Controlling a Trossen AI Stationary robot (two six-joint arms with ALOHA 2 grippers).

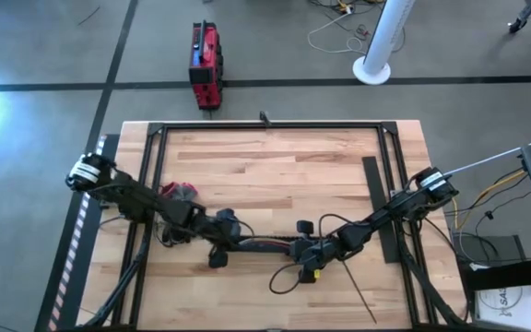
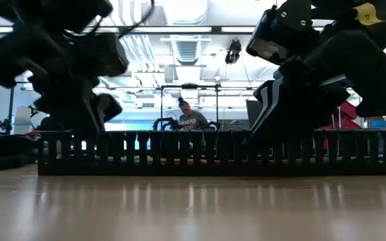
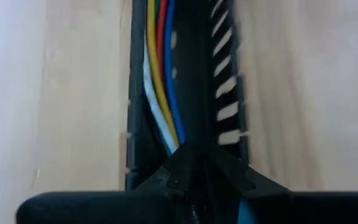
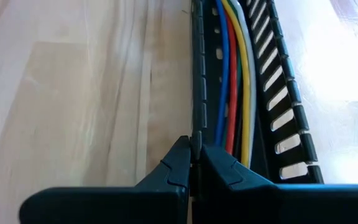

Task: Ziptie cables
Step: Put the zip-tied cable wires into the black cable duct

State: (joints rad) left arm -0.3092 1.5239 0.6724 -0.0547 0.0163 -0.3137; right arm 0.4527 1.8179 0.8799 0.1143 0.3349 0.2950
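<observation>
Near the front middle of the wooden table (image 1: 275, 166), both arms reached inward over a slotted black cable duct (image 2: 200, 152) that lay between them. Inside its channel ran the cables (image 4: 234, 93) — blue, red, yellow and white wires side by side. The left gripper (image 3: 196, 177) had its fingertips pressed together on the wires at one end, and the right gripper (image 4: 194, 165) was clamped onto the duct's side wall — the thin ziptie (image 1: 359, 297) stuck out from the right gripper toward the front edge.

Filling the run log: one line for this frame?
left gripper: shut on cables in slotted duct | right gripper: shut on duct wall | ziptie: at right gripper, tail sticking out
</observation>
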